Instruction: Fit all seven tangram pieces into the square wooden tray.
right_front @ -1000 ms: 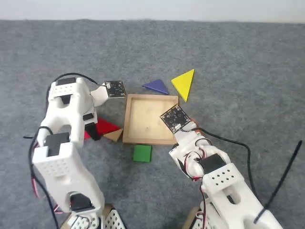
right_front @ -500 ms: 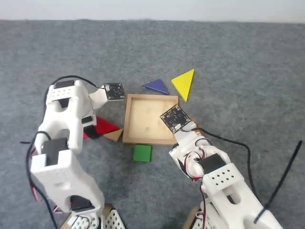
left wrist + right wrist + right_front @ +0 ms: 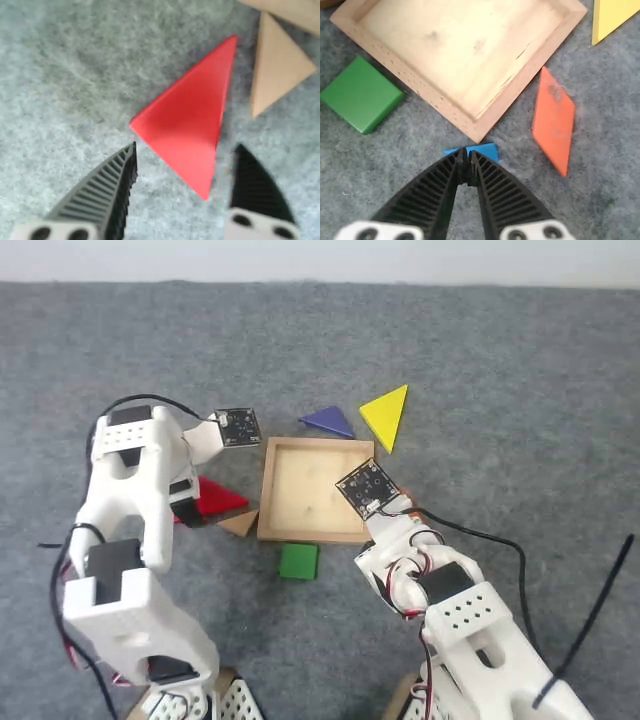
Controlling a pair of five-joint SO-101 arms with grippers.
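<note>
Left claw (image 3: 186,147): wide, astride the red triangle (image 3: 192,125).
Right claw (image 3: 468,152): closed, at the tray (image 3: 520,85) near-right corner.
Grasp: we would drop lower, then pinch the flat edges squarely.

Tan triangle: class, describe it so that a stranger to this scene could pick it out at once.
Find the square wooden tray on the grey carpet. Off its lower left corner in the high view lies the tan triangle, beside a larger red triangle. It alone is bare wood colour, like the tray; the other pieces are bright.
</note>
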